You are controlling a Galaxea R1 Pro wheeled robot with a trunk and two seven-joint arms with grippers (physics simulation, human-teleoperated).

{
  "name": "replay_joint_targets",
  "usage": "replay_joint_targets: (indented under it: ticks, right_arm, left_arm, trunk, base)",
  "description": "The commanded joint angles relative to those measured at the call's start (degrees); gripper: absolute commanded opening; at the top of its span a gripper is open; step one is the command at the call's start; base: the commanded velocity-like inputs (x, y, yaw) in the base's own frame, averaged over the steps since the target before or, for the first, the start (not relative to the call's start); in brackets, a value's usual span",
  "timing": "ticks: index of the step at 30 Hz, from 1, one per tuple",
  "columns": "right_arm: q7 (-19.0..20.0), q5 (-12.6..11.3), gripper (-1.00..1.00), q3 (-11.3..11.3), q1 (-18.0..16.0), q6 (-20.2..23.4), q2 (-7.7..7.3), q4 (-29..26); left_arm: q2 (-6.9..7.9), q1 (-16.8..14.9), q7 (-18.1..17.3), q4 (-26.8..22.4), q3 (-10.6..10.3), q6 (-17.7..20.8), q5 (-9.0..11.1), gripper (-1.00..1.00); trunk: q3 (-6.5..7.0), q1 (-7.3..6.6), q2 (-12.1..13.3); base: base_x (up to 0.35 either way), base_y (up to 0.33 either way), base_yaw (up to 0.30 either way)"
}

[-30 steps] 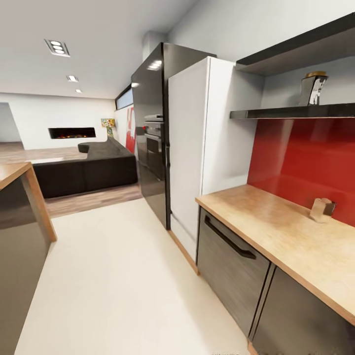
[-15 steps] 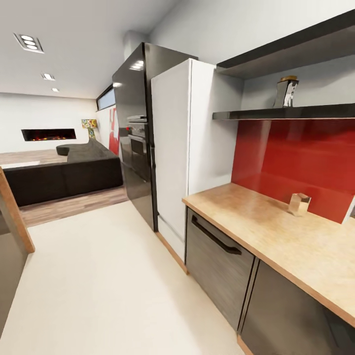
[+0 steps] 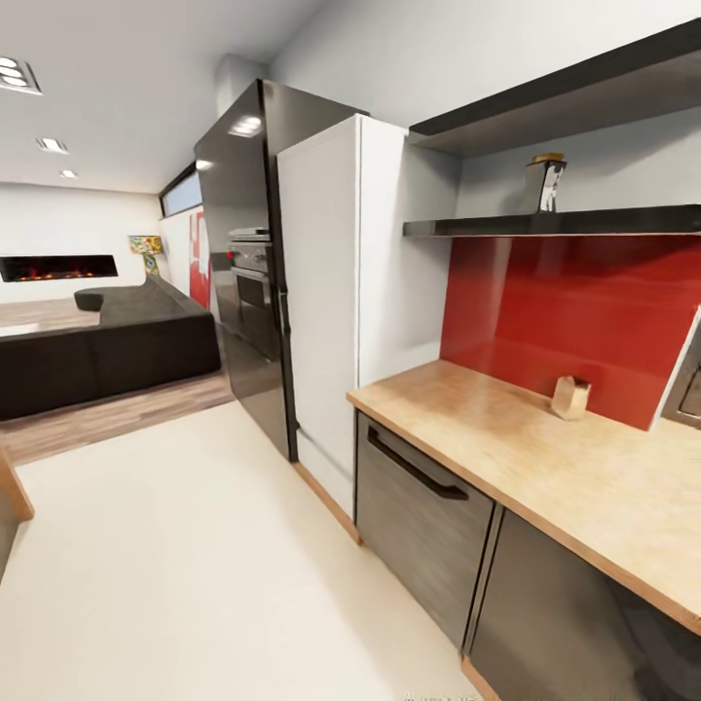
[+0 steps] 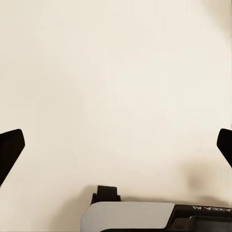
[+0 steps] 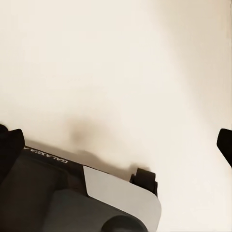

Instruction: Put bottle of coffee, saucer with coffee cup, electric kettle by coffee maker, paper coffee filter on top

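Over the pale cream floor (image 4: pixel 116 72), the left gripper (image 4: pixel 116 145) hangs with its dark fingertips (image 4: pixel 10 147) spread wide to either edge of the left wrist view, open and holding nothing. The right gripper (image 5: pixel 116 140) is the same in the right wrist view: fingertips (image 5: pixel 224 145) far apart, nothing between them, the robot's grey and white base (image 5: pixel 72 198) below it.

In the head view the wooden table (image 3: pixel 545 467) runs from 3 o'clock down toward 5 o'clock, above dark cabinet fronts with a black handle (image 3: pixel 414 467). A small tan box-like object (image 3: pixel 571 397) stands on the table near the red backsplash (image 3: pixel 584 312); what it is cannot be told. At 2 o'clock the bottle of coffee (image 3: pixel 544 184) stands upright on the black kitchen shelf (image 3: pixel 555 226). A white refrigerator (image 3: pixel 331 292) sits at centre, touching the table's end, with a black oven column (image 3: pixel 243 263) beside it. A dark sofa (image 3: pixel 97 350) lies at 9 o'clock.
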Motion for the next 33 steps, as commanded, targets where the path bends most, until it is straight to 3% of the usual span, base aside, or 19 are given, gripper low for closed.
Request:
replay_joint_targets:
  ticks: [1,33]
  right_arm:
    - [0.4,-0.5,1.0,0.5,0.0,-0.2,0.04,0.2]
    - [0.4,-0.5,1.0,0.5,0.0,-0.2,0.04,0.1]
  left_arm:
    - [-0.01,0.0,-0.4,-0.1,0.2,0.0,0.5,1.0]
    - [-0.01,0.0,-0.4,0.0,0.2,0.0,0.5,1.0]
  trunk:
    - [-0.06,0.0,0.0]
    - [-0.06,0.0,0.0]
  base:
    - [0.002,0.006,-0.249]
    - [0.0,0.0,-0.253]
